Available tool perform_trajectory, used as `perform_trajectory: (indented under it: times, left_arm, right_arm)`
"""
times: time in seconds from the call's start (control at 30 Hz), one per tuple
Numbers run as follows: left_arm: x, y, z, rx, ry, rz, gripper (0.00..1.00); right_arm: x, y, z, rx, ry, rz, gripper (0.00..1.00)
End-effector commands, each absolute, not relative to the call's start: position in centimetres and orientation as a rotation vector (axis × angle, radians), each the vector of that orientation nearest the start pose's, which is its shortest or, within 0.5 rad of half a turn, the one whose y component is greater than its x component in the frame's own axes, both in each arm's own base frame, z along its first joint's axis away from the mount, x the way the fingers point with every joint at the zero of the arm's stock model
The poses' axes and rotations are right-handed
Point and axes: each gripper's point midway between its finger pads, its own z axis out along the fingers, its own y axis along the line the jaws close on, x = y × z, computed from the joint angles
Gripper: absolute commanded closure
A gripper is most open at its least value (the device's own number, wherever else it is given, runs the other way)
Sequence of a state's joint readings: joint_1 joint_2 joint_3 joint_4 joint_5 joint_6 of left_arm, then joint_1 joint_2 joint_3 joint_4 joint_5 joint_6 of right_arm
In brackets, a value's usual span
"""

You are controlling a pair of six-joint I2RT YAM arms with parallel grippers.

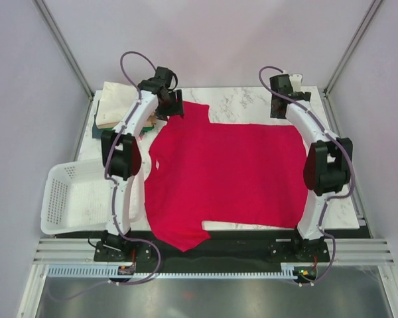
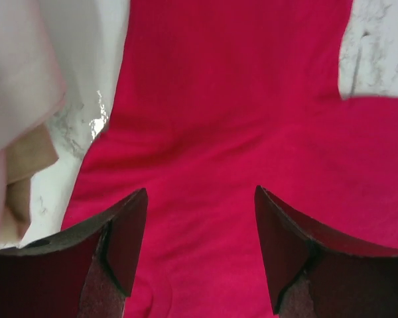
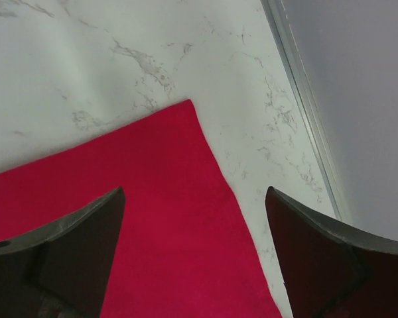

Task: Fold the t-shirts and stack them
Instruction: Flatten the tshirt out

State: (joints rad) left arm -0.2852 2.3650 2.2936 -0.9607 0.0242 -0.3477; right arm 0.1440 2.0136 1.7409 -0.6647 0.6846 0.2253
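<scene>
A crimson-red t-shirt [image 1: 225, 175] lies spread flat on the marble table [image 1: 252, 103], collar to the left and hem to the right. Its near sleeve hangs over the front edge. My left gripper [image 1: 174, 109] is open over the far sleeve and shoulder; the left wrist view shows red cloth [image 2: 219, 132] below the spread fingers, gripper [image 2: 200, 252] empty. My right gripper [image 1: 280, 109] is open above the far hem corner; the right wrist view shows that corner [image 3: 152, 199] between the fingers, gripper [image 3: 194, 252] empty. Folded cream and tan shirts [image 1: 116, 106] are stacked at the far left.
A white perforated basket [image 1: 69, 199] stands at the near left on the table. The folded stack's edge [image 2: 20, 99] lies close to the left gripper. A metal frame rail [image 3: 305, 99] runs along the table's right edge, with grey walls around.
</scene>
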Motion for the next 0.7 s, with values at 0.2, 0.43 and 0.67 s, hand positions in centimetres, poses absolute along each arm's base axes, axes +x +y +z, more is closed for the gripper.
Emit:
perform_trajectory:
  times: [0.2, 0.43, 0.67]
  left_arm:
    - [45.3, -16.5, 23.1, -0.068, 2.331, -0.316, 0.29]
    - [42.7, -17.4, 16.3, -0.116, 2.403, -0.348, 0.32]
    - [44.2, -18.5, 8.7, -0.138, 2.525, -0.331, 0.33]
  right_arm:
    - [42.6, 1.8, 17.5, 0.409, 2.265, -0.164, 0.03]
    - [41.7, 2.2, 10.0, 0.459, 2.457, -0.004, 0.02]
    - [44.2, 1.0, 6.0, 0.511, 2.523, 0.003, 0.03]
